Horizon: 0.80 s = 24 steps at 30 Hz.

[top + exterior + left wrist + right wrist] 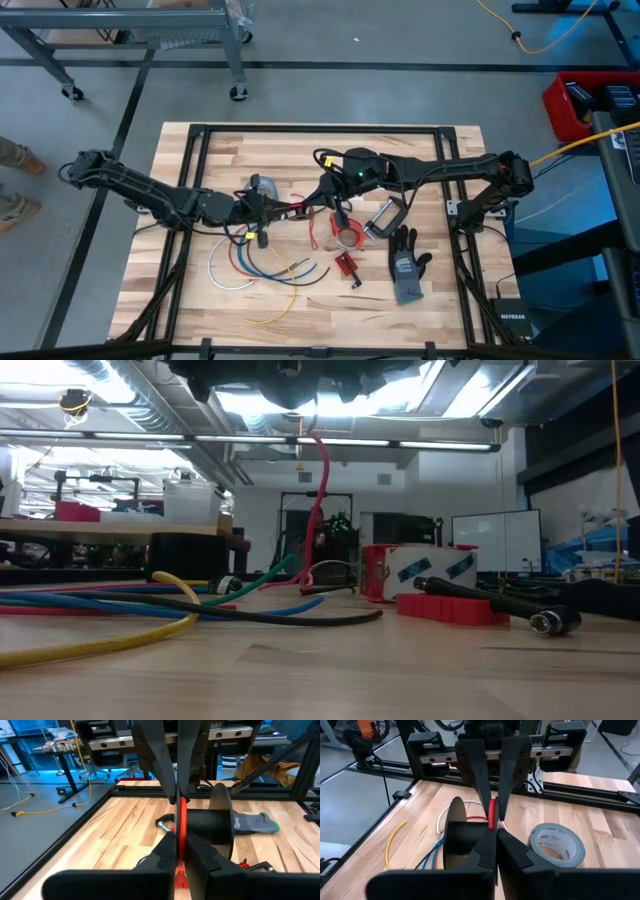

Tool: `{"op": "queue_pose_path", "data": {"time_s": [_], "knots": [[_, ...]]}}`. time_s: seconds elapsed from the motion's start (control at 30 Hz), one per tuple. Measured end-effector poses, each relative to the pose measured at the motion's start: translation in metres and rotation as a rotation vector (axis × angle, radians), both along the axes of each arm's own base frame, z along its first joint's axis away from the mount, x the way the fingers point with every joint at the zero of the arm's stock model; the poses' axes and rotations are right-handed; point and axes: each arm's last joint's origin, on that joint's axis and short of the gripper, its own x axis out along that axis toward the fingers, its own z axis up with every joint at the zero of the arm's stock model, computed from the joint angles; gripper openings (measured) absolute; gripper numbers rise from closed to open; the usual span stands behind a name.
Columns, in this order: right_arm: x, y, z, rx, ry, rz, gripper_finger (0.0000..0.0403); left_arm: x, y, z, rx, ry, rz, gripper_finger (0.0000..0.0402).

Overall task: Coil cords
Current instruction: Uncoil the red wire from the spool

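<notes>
The red cord [312, 232] is held above the table's middle by both grippers, which face each other tip to tip. My left gripper [296, 209] is shut on it; its wrist view [177, 840] shows it closest. My right gripper [320, 198] is shut on it too, and also shows in its own wrist view [496, 834]. In the low view the red cord [320, 480] hangs from above down to the table. White, blue, green, yellow and black cords [262, 264] lie loose on the near left of the table. My left gripper pinches the red cord [181, 822] between its two fingers, coming level from the table's left and lying across it. The cord runs a short way on to my right gripper's fingers [172, 785]. My right gripper pinches the same red cord [492, 815] between its two fingers, coming level from the table's right, just opposite my left gripper's fingers [482, 775]. Below the grippers the cord hangs slack, its lower part [300, 582] on the table.
A grey tape roll [262, 187] lies just behind my left gripper. A red tape ring [348, 236], a metal clamp [385, 218], a red toothed piece [346, 265] and a grey glove [405, 266] lie on the near right. A black frame [200, 132] rims the table.
</notes>
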Motion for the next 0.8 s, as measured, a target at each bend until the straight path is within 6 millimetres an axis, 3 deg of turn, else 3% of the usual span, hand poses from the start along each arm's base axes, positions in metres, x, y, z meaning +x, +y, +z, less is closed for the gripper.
{"op": "queue_pose_path", "data": {"time_s": [0.2,0.57,0.8], "knots": [[0.001,-0.001,0.001,-0.024,-0.012,-0.053,0.0054,-0.001,0.001,0.002,-0.002,-0.007,0.011,0.0006],[0.001,-0.002,0.001,-0.024,-0.008,-0.056,0.0168,-0.018,0.005,0.015,-0.012,-0.037,0.005,0.0004],[0.001,-0.002,0.001,-0.028,-0.009,-0.054,0.0179,-0.019,0.004,0.013,-0.025,-0.007,-0.020,0.0004]]}}
